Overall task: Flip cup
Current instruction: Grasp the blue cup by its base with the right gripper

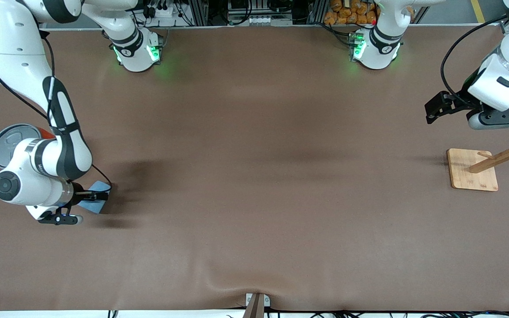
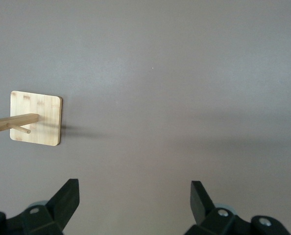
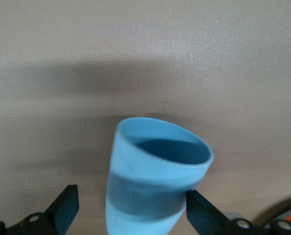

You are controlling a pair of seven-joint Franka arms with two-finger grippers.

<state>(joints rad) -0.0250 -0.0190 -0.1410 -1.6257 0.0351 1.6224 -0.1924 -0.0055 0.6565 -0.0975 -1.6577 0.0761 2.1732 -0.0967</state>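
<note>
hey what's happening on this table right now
The right end effector is low at the right arm's end of the table, its fingers on either side of a small light-blue tapered cup, one finger tip close against the wall. The cup's open mouth shows in the right wrist view. An orange can with a grey lid sits beside that arm. The left end effector waits, open, above the brown table near a wooden peg stand.

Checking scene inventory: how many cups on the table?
1. The cup is at the right arm's end of the table, between the right gripper's open fingers, nearer the camera than the orange can. The arm could hide others.
</note>
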